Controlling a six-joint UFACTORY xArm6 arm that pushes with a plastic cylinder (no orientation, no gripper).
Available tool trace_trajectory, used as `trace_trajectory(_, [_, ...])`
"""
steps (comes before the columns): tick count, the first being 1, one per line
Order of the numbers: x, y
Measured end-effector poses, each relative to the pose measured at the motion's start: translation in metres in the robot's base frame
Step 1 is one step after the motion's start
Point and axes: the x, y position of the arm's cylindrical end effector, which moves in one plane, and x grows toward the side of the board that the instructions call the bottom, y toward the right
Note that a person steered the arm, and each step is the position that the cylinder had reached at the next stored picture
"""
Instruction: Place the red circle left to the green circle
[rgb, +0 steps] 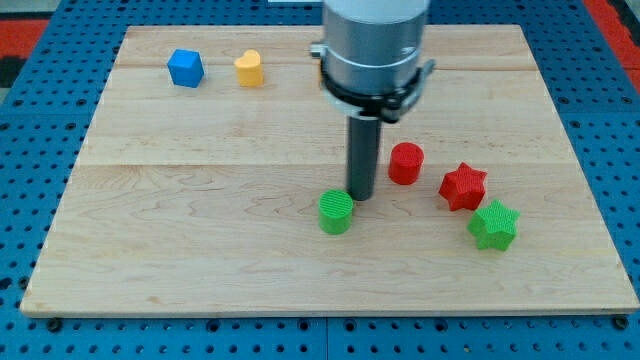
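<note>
There is only one view. The camera stands in front of the wooden board (200, 250), above it, and looks down at an angle toward the far edge. It is near enough that the board fills almost the whole width, with blue pegboard (30, 200) around it. The arm (375, 45) enters from the view's top, cut off.

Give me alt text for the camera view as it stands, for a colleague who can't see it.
My tip rests on a wooden board just above-right of the green circle, with the red circle further right. A red star and green star sit right of them; a blue block and yellow block sit top left.
</note>
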Motion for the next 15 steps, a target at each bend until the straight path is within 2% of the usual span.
trace_trajectory(1, [-0.003,0.091])
trace_trajectory(2, [-0.006,0.116])
trace_trajectory(4, [-0.024,0.023])
trace_trajectory(5, [-0.040,-0.007])
trace_trajectory(6, [-0.056,0.034])
trace_trajectory(7, [-0.069,0.033])
trace_trajectory(9, [-0.050,-0.071])
trace_trajectory(10, [-0.103,-0.082])
trace_trajectory(11, [-0.105,-0.096])
trace_trajectory(13, [-0.053,-0.164])
trace_trajectory(14, [-0.023,-0.174])
trace_trajectory(15, [-0.019,-0.155])
